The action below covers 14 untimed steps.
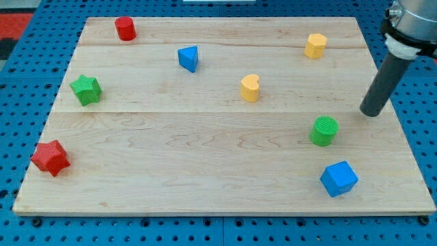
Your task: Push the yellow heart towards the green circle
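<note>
The yellow heart stands near the middle of the wooden board. The green circle stands lower and to the view's right of it. My tip rests on the board near its right edge, up and to the right of the green circle, and far to the right of the yellow heart. It touches no block.
A second yellow block sits at the top right. A blue cube is at the bottom right, a blue triangle at top centre, a red cylinder at top left, a green star at left, a red star at bottom left.
</note>
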Each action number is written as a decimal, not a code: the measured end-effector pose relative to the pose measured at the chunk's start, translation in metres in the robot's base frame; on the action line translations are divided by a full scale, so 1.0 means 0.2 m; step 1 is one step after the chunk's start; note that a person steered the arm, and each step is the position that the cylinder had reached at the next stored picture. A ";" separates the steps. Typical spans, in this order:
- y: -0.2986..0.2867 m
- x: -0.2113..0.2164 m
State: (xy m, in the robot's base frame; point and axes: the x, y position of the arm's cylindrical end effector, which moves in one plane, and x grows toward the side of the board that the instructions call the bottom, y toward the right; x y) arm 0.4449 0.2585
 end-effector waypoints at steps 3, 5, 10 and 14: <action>0.25 -0.02; 0.08 -0.20; -1.19 -0.36; -1.23 -0.28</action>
State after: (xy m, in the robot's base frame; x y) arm 0.3887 0.0131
